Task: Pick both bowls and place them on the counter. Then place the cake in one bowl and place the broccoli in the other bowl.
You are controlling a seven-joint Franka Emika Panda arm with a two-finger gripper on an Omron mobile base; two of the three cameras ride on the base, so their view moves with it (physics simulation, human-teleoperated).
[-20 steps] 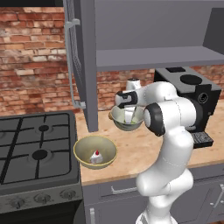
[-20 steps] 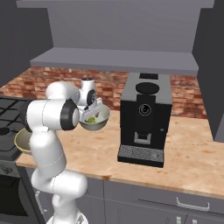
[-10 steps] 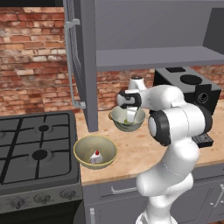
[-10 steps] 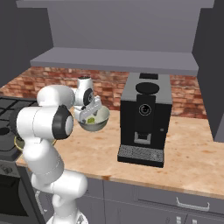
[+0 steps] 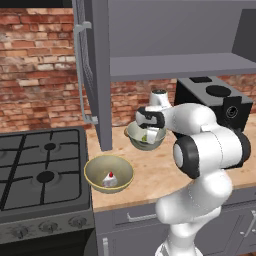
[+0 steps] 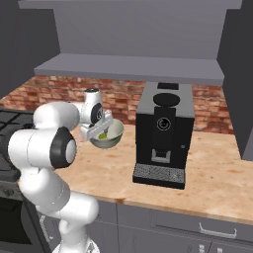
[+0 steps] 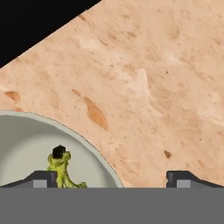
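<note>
The mottled grey-green bowl rests on the beige counter with the broccoli inside it. My gripper hangs open just over this bowl, empty. In the hand view the broccoli lies in the bowl by my left fingertip, and the gripper straddles the rim. The right base view has the same bowl, broccoli and gripper. Near the counter's front edge, the yellow-tan bowl holds the cake.
A black gas stove lies left of the yellow-tan bowl. An open grey cabinet door hangs above the counter's left end. A black coffee machine stands to the right of the grey-green bowl, under a shelf.
The arm's elbow has swung sideways while the hand stays over the grey-green bowl. Both bowls, the cake and the broccoli have not moved.
</note>
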